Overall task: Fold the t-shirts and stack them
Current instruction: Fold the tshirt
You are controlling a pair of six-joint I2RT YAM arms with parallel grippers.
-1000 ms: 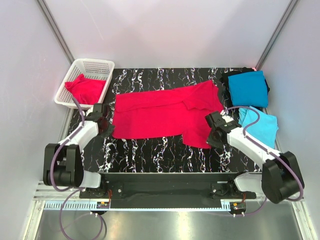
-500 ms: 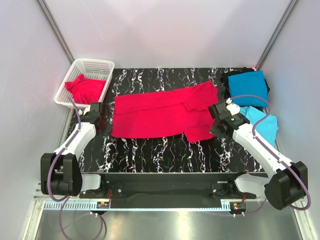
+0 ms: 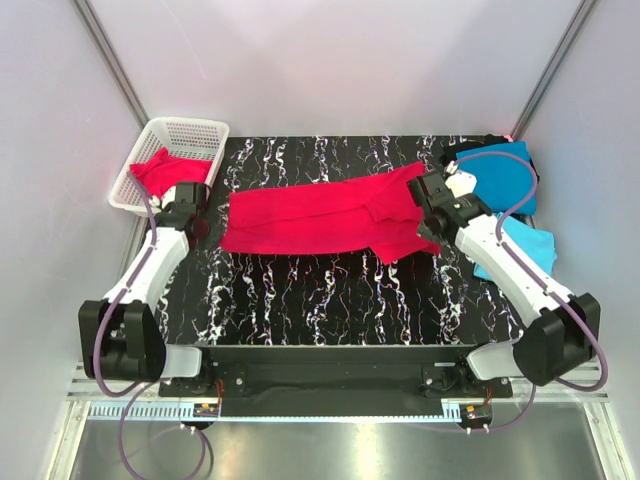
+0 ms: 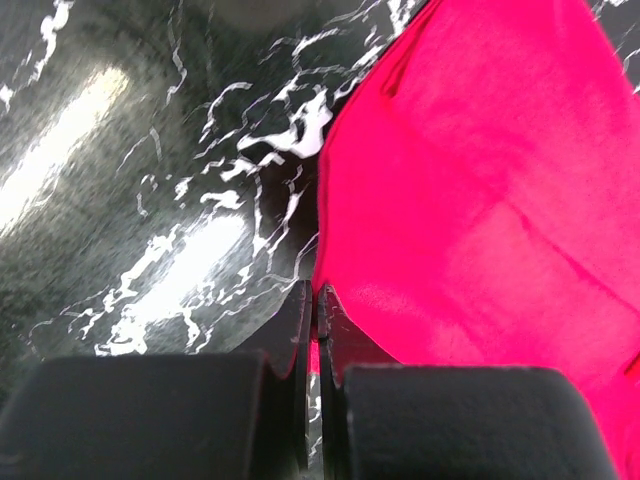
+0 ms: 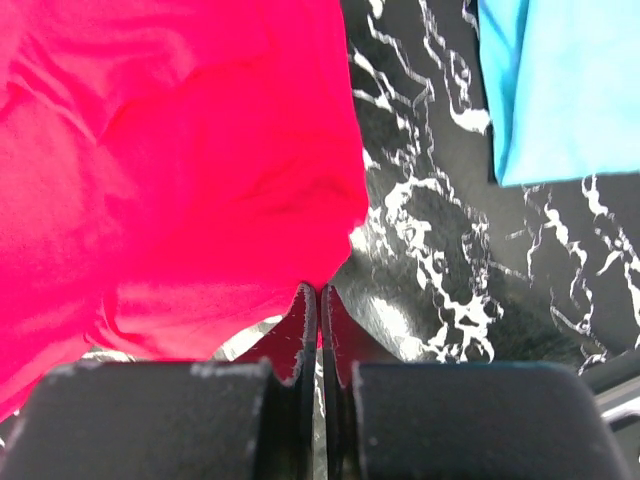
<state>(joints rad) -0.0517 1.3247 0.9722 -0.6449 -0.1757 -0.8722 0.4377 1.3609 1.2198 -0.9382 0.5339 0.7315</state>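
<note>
Your left gripper (image 4: 312,318) is pinched fully shut, and a sliver of crimson cloth shows between its fingers. The right gripper (image 5: 318,305) is closed the same way, with the cloth's edge running into its tips, so each appears to hold a corner of the red t-shirt (image 3: 310,220).

In the top view that shirt lies as a long band across the middle of the marbled table (image 3: 320,300), with the left gripper at its left end and the right gripper at its right end.

The cloth looks light, limp and thin. It will likely sag and crease between your two holds rather than keep a line (expect no stiffness to help you). Grips at the outer corners of the edge, as now, should keep it taut; a hold nearer the middle would probably bunch it.

Further out, a sky-blue t-shirt (image 5: 560,90) and a teal-blue t-shirt (image 3: 512,192) lie at the right of the frame, partly under the right arm. A second red shirt (image 3: 165,172) sits crumpled in the white basket (image 3: 190,128) at upper left.
</note>
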